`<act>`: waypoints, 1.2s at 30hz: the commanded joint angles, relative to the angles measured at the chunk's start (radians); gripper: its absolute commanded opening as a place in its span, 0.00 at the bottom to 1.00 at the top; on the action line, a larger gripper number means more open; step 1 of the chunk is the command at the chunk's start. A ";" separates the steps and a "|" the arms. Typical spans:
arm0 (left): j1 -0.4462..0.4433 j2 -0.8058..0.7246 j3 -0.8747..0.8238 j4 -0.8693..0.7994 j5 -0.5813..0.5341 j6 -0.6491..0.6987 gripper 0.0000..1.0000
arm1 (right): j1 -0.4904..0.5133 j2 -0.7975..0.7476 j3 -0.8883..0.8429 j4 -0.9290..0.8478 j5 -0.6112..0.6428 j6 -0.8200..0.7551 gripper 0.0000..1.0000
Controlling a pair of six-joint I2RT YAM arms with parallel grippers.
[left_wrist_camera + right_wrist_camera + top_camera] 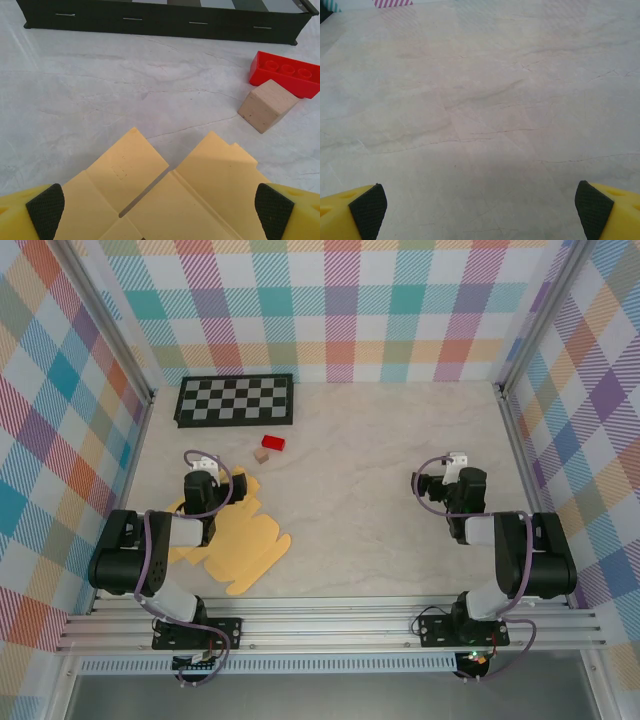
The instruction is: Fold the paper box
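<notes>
Flatly spread on the pale marbled table (380,490), the paper box (250,540) is an unfolded yellow-orange die-cut sheet with scalloped flaps, lying at the near left just in front of the left arm's base and partly under that arm. The left gripper (160,212) hangs low over the far part of the sheet with its jaws wide apart and holding nothing; its black textured pads (46,209) sit at the two lower corners of the left wrist view, the sheet lying between and below them. From that camera, two pointed flaps of the paper box (200,185) reach forward with a V-shaped gap and a narrow slit between them, and the left flap bears a faint dashed rectangle, the only marking on the card; no lettering can be made out on it. Beyond the flaps stand a small tan cube (267,105) and a red studded block (287,74) just behind it, close together, though whether they touch cannot be told; any embossing on the studs is too small to read. Farther back a black-framed checkerboard (235,400) lies against the plaid rear wall. The right gripper (480,212) is well apart from the sheet, on the right side of the table, also spread open and empty, its pads (368,209) over bare marbled surface.
</notes>
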State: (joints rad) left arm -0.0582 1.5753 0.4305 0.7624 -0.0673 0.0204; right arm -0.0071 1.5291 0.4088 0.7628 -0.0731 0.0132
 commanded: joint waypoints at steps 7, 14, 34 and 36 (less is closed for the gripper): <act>-0.003 -0.009 -0.004 0.035 0.018 0.016 1.00 | -0.005 -0.001 0.015 0.027 -0.021 -0.009 1.00; -0.004 -0.009 -0.004 0.034 0.020 0.016 1.00 | -0.006 -0.001 0.015 0.027 -0.022 -0.010 1.00; 0.004 -0.117 0.191 -0.387 -0.054 -0.035 1.00 | 0.003 -0.121 0.162 -0.333 0.067 0.023 1.00; 0.005 -0.152 0.312 -0.609 -0.128 -0.143 1.00 | 0.012 -0.181 0.262 -0.527 0.190 0.122 1.00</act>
State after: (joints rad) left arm -0.0570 1.5131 0.5819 0.4446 -0.1020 -0.0223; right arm -0.0036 1.4532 0.5331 0.4824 -0.0078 0.0437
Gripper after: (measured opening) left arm 0.999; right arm 0.997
